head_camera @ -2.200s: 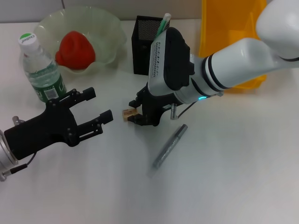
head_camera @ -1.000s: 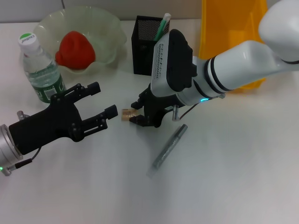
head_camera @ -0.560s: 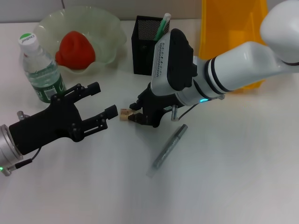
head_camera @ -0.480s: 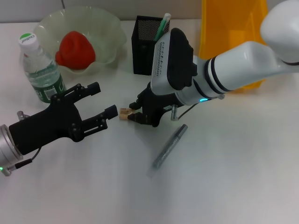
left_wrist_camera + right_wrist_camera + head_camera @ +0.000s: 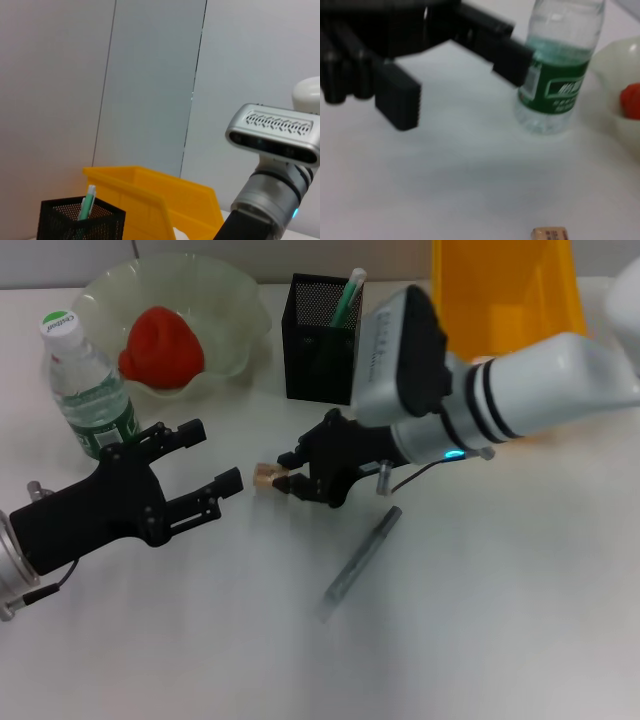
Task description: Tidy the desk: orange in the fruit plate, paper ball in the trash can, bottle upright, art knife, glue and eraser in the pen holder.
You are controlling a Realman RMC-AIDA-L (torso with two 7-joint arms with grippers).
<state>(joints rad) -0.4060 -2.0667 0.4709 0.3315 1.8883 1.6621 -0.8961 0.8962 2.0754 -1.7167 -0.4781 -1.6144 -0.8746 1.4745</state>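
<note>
Eraser [image 5: 266, 475] sits pinched at the tip of my right pincer [image 5: 285, 480], centre of the frame above the table [image 5: 500, 620]. My left pincer [image 5: 212, 462] hovers just left of it, fingers spread apart. Art knife [image 5: 362, 555] lies lower right of centre. Bottle [image 5: 88, 390] stands upright at left; holder [image 5: 320, 337] at upper centre.

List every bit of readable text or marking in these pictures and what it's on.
Bottle cap: green print, too small to read.
Bottle label: white characters on green, too blurred to read.
Eraser: faint print, unreadable.
Right arm housing: a column of small marks, not legible.
Nothing else carries text; no marking can be read.
</note>
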